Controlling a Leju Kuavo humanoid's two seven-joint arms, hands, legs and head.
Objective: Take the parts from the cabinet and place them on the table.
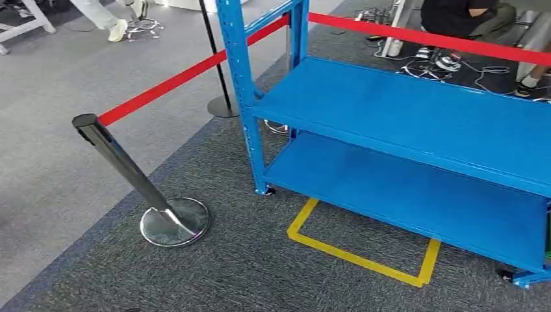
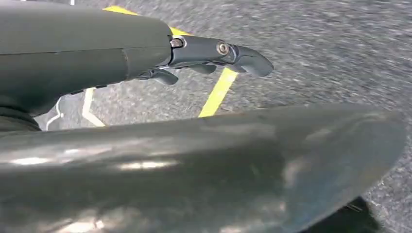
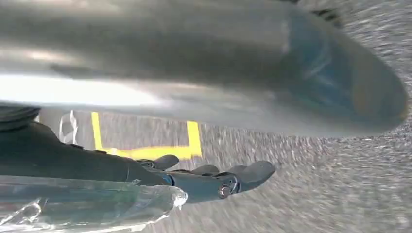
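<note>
Against right hand [image 3: 214, 182], clear bag [image 3: 92, 204], contents unreadable.

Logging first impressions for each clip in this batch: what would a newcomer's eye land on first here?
The bright blue metal shelf rack on the right of the head view, its visible shelves bare, with a yellow tape rectangle on the grey carpet in front of it. Next comes the red barrier belt running across the scene to a chrome stanchion post at the left. In the right wrist view, the right hand has a clear plastic bag beside it.
</note>
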